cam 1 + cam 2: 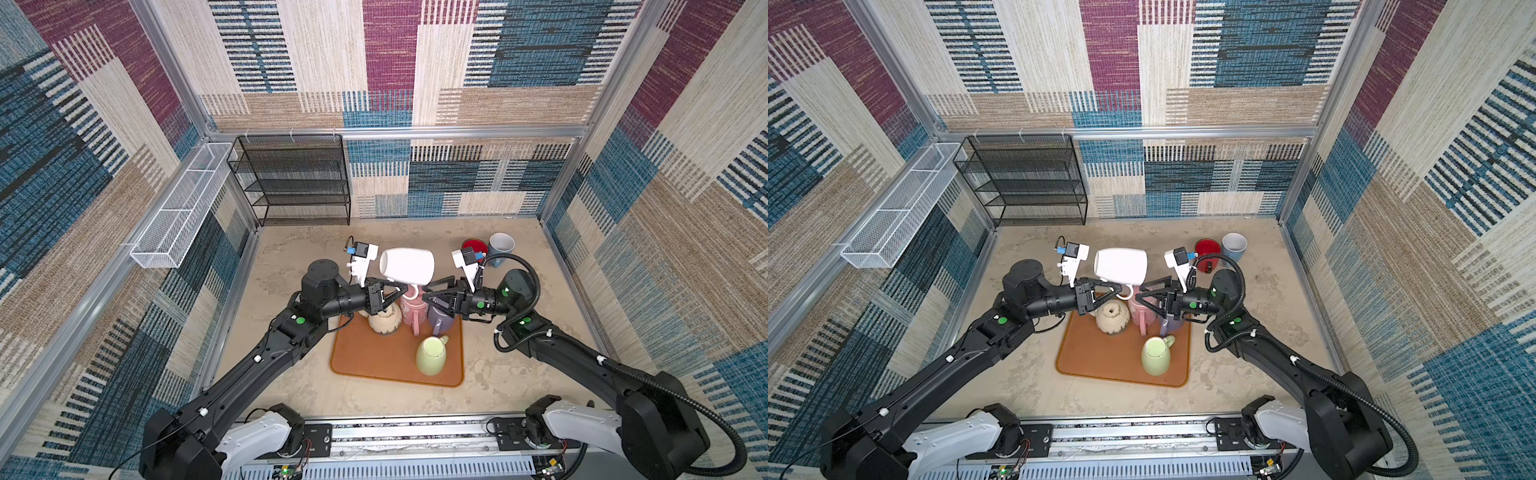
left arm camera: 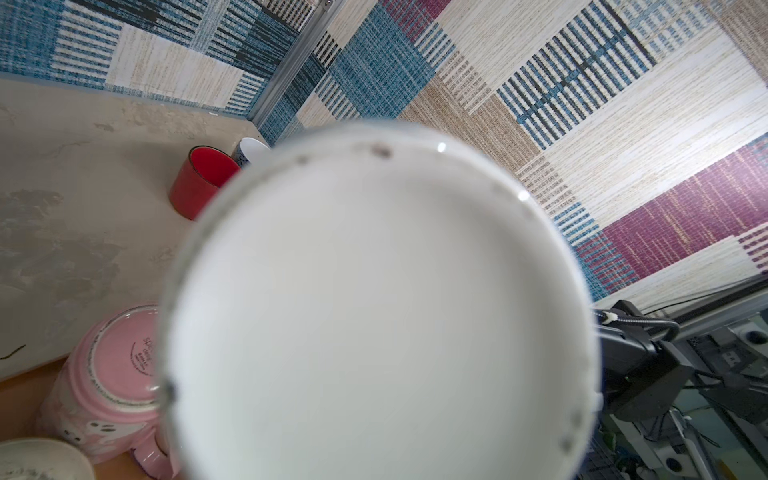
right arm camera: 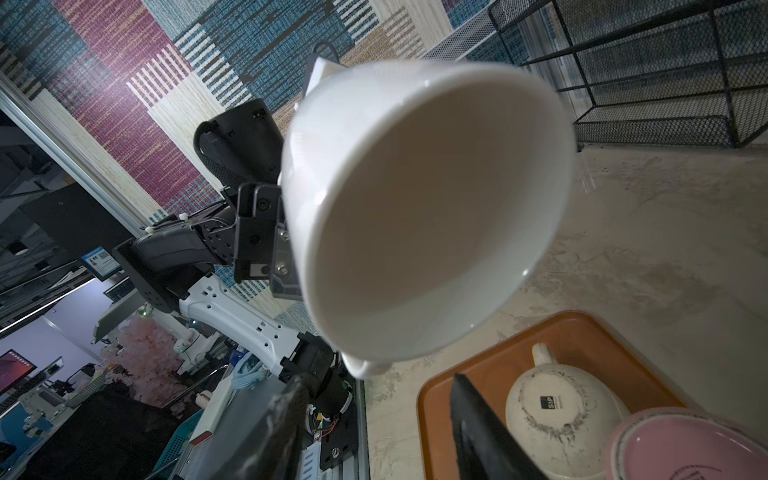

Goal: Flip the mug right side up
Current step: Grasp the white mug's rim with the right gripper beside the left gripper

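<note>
The white mug hangs on its side above the tray's far edge. Its base faces the left wrist camera and its mouth faces the right wrist camera. My left gripper is shut on the mug's handle, under the body. The mug hides the jaws in the left wrist view. My right gripper is open just right of the handle, below the rim. Nothing sits between its fingers.
An orange tray lies below the grippers. It carries an upside-down beige mug, an upside-down pink mug, a purple mug and a pale green mug. A red mug and a blue-grey mug stand at the back right. A black wire rack stands at the back left.
</note>
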Controlling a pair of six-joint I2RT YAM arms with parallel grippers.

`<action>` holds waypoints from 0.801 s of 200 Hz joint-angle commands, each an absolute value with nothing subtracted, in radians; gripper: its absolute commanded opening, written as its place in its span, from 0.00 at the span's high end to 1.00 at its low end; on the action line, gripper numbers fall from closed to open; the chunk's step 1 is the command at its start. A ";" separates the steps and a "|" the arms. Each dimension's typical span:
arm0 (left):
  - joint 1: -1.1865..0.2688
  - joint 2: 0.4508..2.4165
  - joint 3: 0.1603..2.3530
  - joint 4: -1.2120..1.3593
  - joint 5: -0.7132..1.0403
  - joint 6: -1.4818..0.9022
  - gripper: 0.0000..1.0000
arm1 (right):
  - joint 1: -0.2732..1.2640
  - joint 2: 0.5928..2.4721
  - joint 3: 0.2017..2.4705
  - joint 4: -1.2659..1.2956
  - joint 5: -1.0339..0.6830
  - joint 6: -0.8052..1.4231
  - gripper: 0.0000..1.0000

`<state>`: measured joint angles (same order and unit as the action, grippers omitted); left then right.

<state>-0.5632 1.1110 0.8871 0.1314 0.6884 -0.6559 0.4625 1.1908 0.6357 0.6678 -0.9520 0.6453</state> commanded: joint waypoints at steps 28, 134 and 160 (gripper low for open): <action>-0.561 1.148 0.912 0.327 0.759 -0.706 1.00 | 0.463 1.221 0.681 0.794 -0.971 0.739 0.52; -0.563 1.196 0.897 0.440 0.790 -0.729 1.00 | 0.463 1.277 0.722 0.882 -0.973 0.828 0.67; -0.566 1.204 0.879 0.473 0.794 -0.736 1.00 | 0.464 1.277 0.723 0.899 -0.962 0.842 0.72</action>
